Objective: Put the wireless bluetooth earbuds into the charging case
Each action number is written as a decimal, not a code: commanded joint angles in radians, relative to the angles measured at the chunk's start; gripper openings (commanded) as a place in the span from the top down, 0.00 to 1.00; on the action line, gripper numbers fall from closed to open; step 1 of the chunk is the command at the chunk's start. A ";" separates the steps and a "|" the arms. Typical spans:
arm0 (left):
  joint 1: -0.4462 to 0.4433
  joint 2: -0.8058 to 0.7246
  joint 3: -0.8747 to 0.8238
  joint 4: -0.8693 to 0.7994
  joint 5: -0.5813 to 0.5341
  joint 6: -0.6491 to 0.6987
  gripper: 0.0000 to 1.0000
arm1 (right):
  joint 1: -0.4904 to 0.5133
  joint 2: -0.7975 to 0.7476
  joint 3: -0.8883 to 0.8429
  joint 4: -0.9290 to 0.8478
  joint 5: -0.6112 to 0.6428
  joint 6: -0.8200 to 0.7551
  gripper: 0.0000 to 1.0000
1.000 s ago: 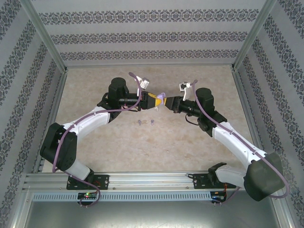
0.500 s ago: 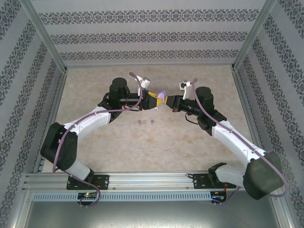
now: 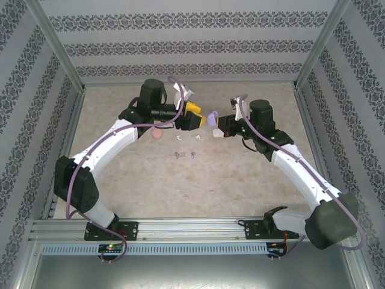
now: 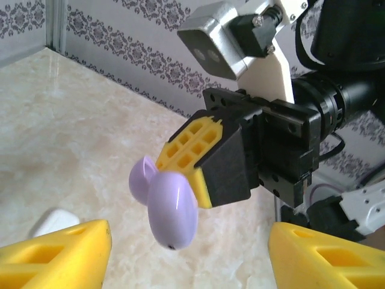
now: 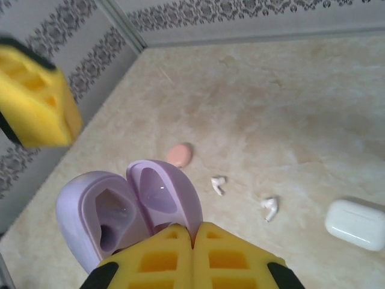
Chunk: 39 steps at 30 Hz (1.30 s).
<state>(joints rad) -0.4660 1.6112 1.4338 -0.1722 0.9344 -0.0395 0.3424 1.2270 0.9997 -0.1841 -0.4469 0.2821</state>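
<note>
The purple case [image 5: 129, 208] hangs above the table [image 3: 240, 174] with its lid swung open and no earbud visible inside, pinched by the right gripper [image 5: 194, 235] alone. A second ago both grippers held it between them, but the left gripper [image 3: 197, 117] has since let go, spread its fingers and drawn back just beside it. With the purple earbuds [image 3: 176, 155] lying below, near the white earbuds [image 5: 218, 183], pink case [image 5: 179, 155] and white case [image 5: 356, 224], the left looks free to fetch one.

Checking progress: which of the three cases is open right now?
The purple case, held up in the right jaws with its lid hinged back; the pink case and white case lie shut on the table.
</note>
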 commanded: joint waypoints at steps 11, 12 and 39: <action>0.007 0.212 0.250 -0.571 0.099 0.355 0.35 | 0.006 0.044 0.106 -0.190 -0.025 -0.281 1.00; 0.006 0.214 0.252 -0.576 0.107 0.357 0.35 | 0.011 0.048 0.110 -0.189 -0.026 -0.280 1.00; 0.005 0.274 0.307 -0.644 0.172 0.404 0.47 | 0.106 0.134 0.188 -0.232 0.017 -0.305 1.00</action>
<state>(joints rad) -0.4625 1.8698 1.7115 -0.7631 1.0691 0.3233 0.4416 1.3514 1.1549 -0.4091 -0.4488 -0.0048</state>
